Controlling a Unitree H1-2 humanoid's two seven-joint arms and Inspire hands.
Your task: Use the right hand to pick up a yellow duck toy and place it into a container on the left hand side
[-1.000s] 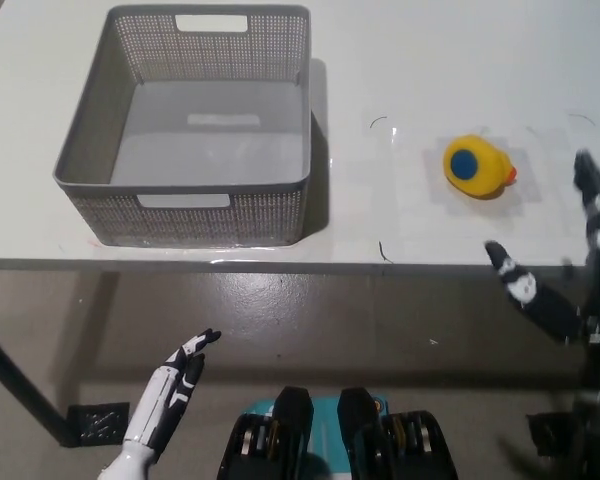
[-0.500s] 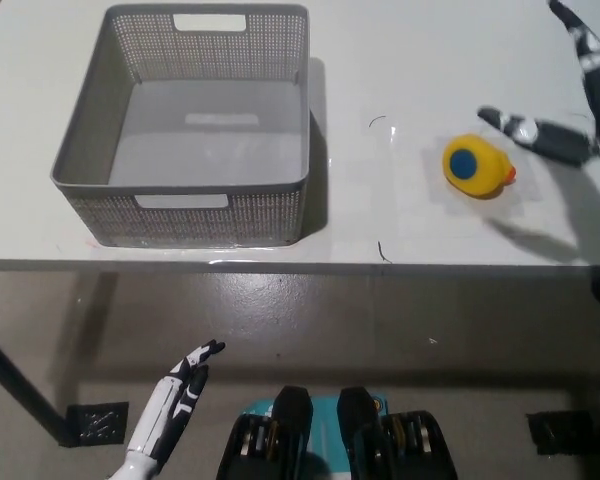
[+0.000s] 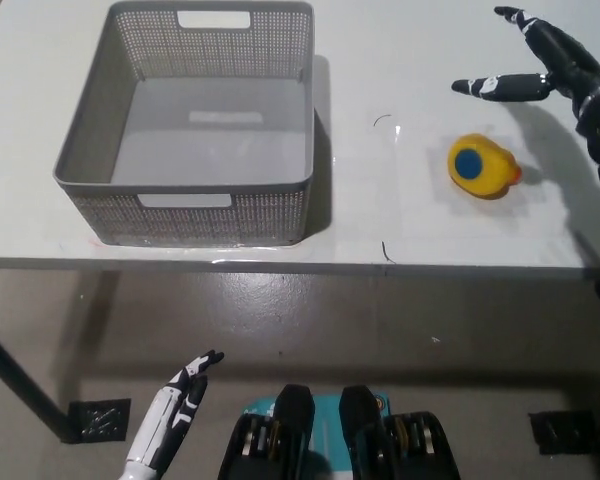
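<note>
Right hand (image 3: 550,65) now lower above white table (image 3: 400,215)

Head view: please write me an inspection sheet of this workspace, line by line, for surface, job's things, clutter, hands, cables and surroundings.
Surface: white table, with faint small marks between the basket and the duck.
Job's things: yellow duck toy lies on the table at the right, touched by nothing; grey mesh basket stands at the left, nothing inside.
Clutter: nothing seen.
Hands: black right hand is open, fingers spread, above the table just beyond the duck, holding nothing; white left hand rests low at the lower left, below the table edge, open.
Cables: nothing seen.
Surroundings: grey floor in front of the table; a dark table leg at the lower left.
</note>
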